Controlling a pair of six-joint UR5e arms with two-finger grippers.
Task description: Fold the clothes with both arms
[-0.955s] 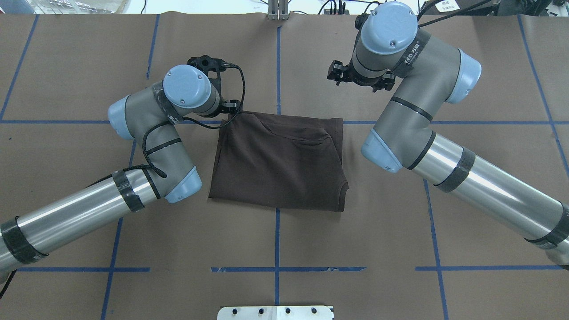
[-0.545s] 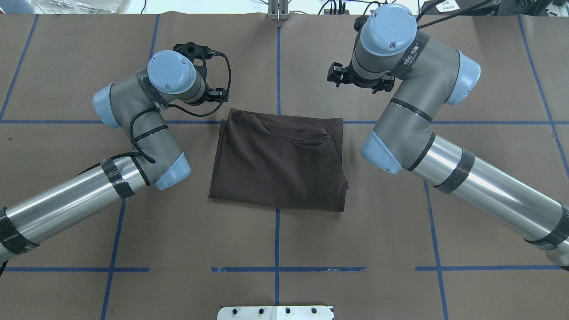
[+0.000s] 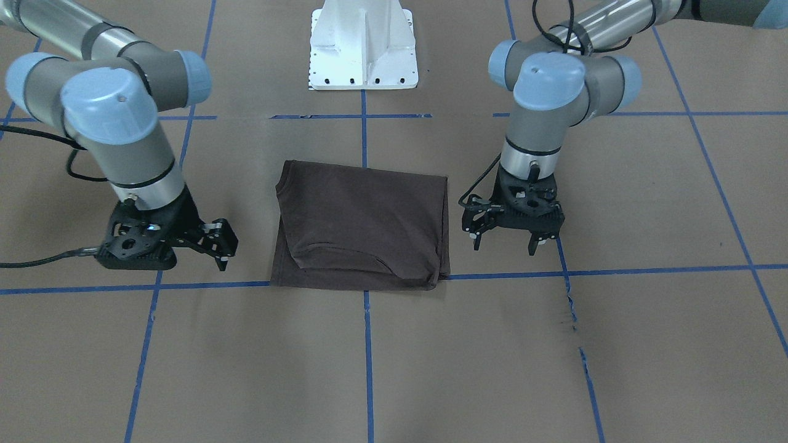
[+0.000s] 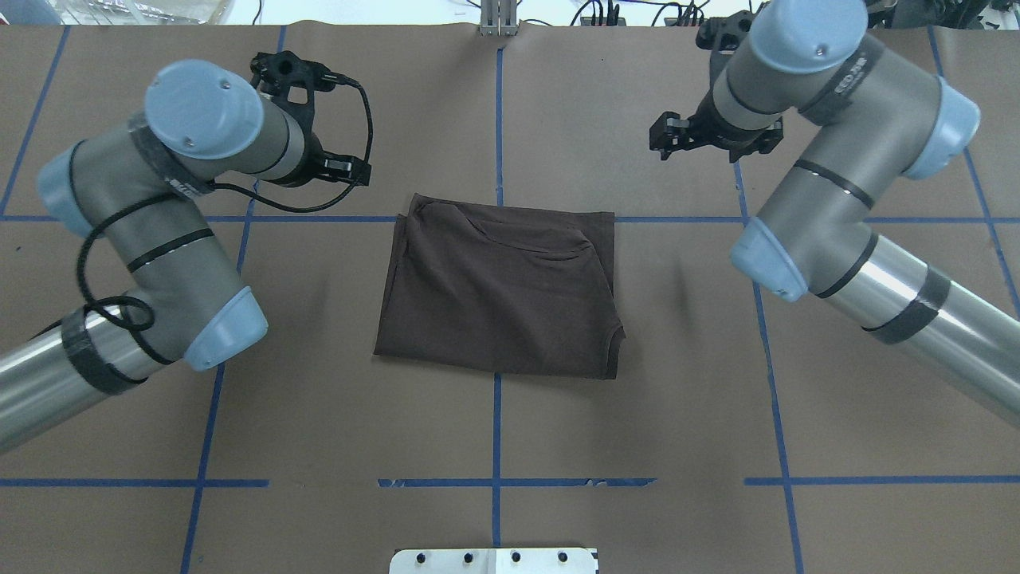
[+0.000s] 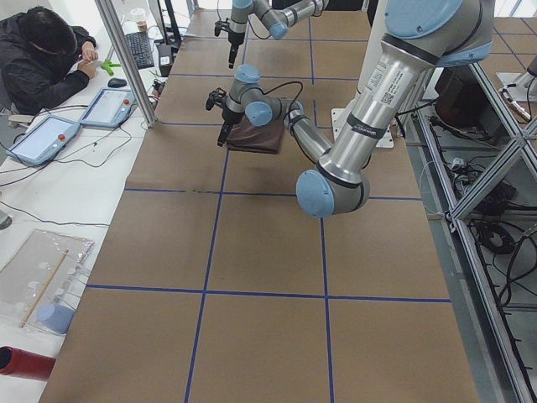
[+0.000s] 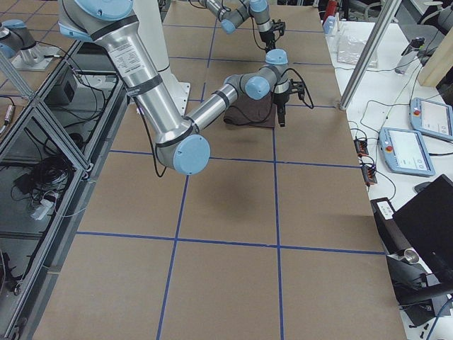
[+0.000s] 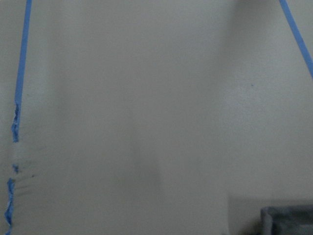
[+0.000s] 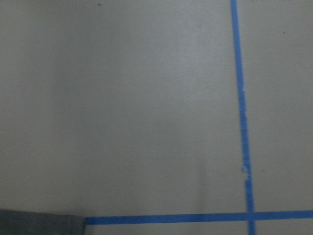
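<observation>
From the front-facing camera, the dark grey-brown short-sleeved T-shirt lies as a flat, several-layered rectangle in the middle of the brown paper-covered bench, ahead of the white base pedestal. Its operator-side edge sits along a blue tape line, probably used as a squaring guide. The black two-finger left end effector hangs fingers-down just off one side of the cloth with its fingers spread and empty. The black right end effector stands farther off the opposite side, also spread and holding nothing. Neither touches fabric, which I read as both standing clear so the layers are not dragged. In the overhead view the shirt sits between the arms, with a curved top flap toward the far edge and a small notch at the near right corner. Both end effectors lie beyond its far corners, the right one well apart. The folding looks close to done, though one more halving could follow. The two side views only confirm the bundle resting flat between the wrists; finger spacing cannot be judged there. A person sits at a side desk beyond the bench. The left wrist camera shows paper, tape and a dark corner of the cloth at the bottom right. The right wrist camera shows a tape crossing and a grey sliver at the bottom corner that I cannot identify.
</observation>
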